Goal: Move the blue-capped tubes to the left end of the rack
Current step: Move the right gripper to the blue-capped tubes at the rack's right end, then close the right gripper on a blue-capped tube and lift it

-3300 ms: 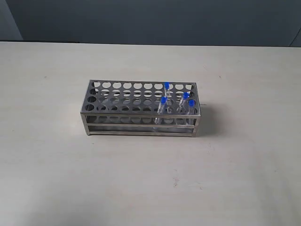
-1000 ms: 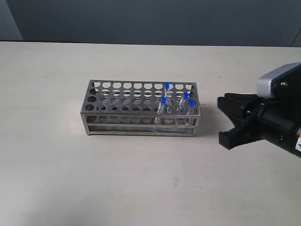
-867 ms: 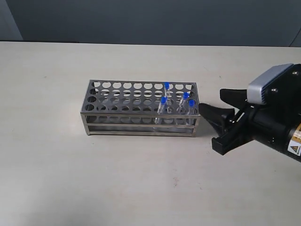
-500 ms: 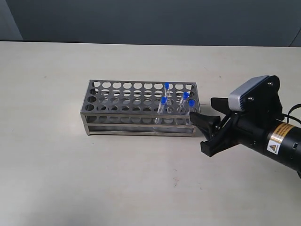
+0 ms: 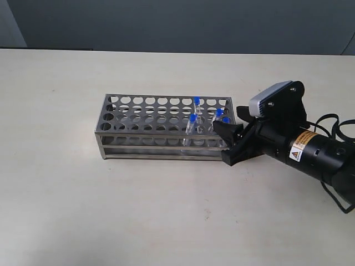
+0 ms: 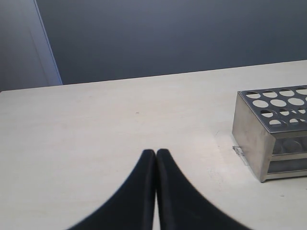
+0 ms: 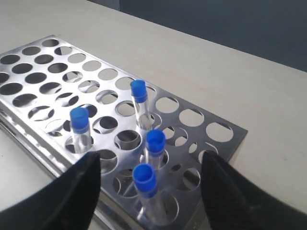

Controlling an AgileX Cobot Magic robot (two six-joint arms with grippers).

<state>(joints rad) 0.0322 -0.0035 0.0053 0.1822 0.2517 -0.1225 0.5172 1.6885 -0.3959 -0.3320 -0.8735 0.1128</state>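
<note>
The shiny metal rack (image 5: 138,133) stands mid-table, and the blue-capped tubes (image 5: 192,118) stand upright in holes near its right end. My right gripper (image 5: 222,143) is open at that right end, its black fingers (image 5: 228,156) spread wide. In the right wrist view the right gripper (image 7: 151,155) straddles the two nearest blue caps (image 7: 144,178), touching neither; two more tubes (image 7: 79,120) stand farther in. The left gripper (image 6: 156,152) is shut on nothing, hovering over bare table a little way off the rack's (image 6: 249,125) left end wall. It is out of the exterior view.
The beige table (image 5: 66,199) stretches all round the rack, with a dark wall (image 5: 177,22) behind it. The right arm's black body (image 5: 316,155) and its cable (image 5: 338,124) lie over the table at the right.
The right arm has come in from the right edge to the rack's right end, and its jaws have spread wider. The rack and tubes have not moved.
</note>
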